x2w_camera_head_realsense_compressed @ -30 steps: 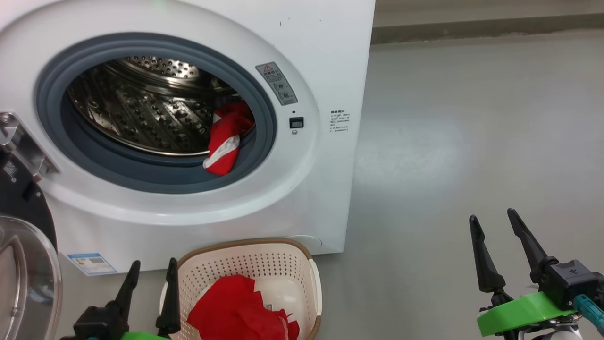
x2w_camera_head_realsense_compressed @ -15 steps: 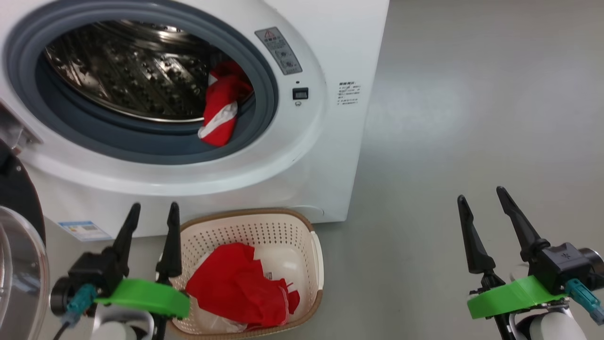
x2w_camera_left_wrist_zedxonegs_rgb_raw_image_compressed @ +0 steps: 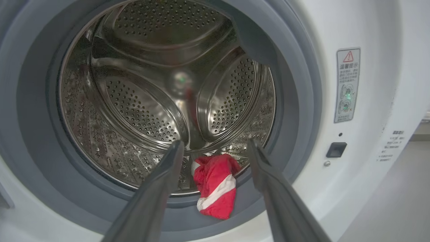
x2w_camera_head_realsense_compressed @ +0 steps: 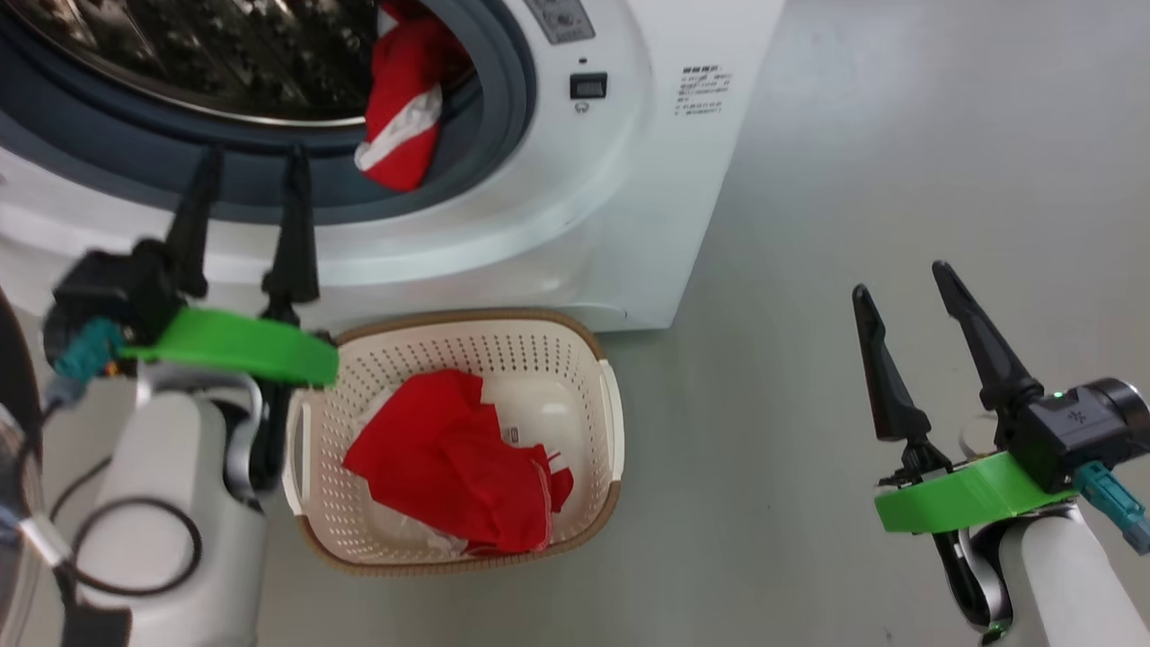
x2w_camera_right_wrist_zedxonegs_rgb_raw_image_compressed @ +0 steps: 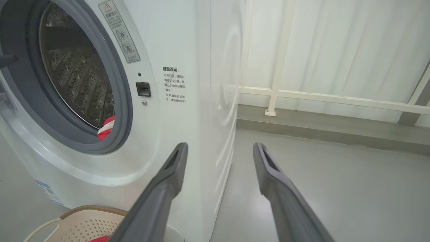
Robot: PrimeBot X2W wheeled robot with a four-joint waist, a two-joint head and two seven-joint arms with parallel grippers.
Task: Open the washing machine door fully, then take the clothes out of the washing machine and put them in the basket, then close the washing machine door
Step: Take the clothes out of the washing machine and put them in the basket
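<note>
- The left wrist view takes us deep into the big white box-shaped washing machine (x2w_camera_left_wrist_zedxonegs_rgb_raw_image_compressed: 369,50). Its perforated steel drum (x2w_camera_left_wrist_zedxonegs_rgb_raw_image_compressed: 141,111) sits inside a grey rubber seal (x2w_camera_left_wrist_zedxonegs_rgb_raw_image_compressed: 295,101). One bright red garment with a white stripe (x2w_camera_left_wrist_zedxonegs_rgb_raw_image_compressed: 215,188) is slumped over the drum's lower lip onto that seal.
- The head view cuts off most of the drum, but it gives us the machine's foot. A small cream-white perforated plastic basket (x2w_camera_head_realsense_compressed: 467,346) with a brown rim stands on the grey floor (x2w_camera_head_realsense_compressed: 853,135), just in front of the machine.
- The basket holds a crumpled red garment (x2w_camera_head_realsense_compressed: 449,467), with a paper label (x2w_camera_head_realsense_compressed: 512,434) showing beside it.
- The right wrist view adds the machine's side panel and, beyond it, a white railing (x2w_camera_right_wrist_zedxonegs_rgb_raw_image_compressed: 278,57) before pale curtains.
- We see the left tool (x2w_camera_head_realsense_compressed: 254,151) spread wide and empty, its tips before the lower seal and short of the striped garment.
- The right tool (x2w_camera_head_realsense_compressed: 900,277) is equally wide and empty, over the floor well off the machine's front corner.
- At the head view's left edge, a sliver of the black-rimmed round door (x2w_camera_head_realsense_compressed: 7,377) stands clear of the machine's opening.
</note>
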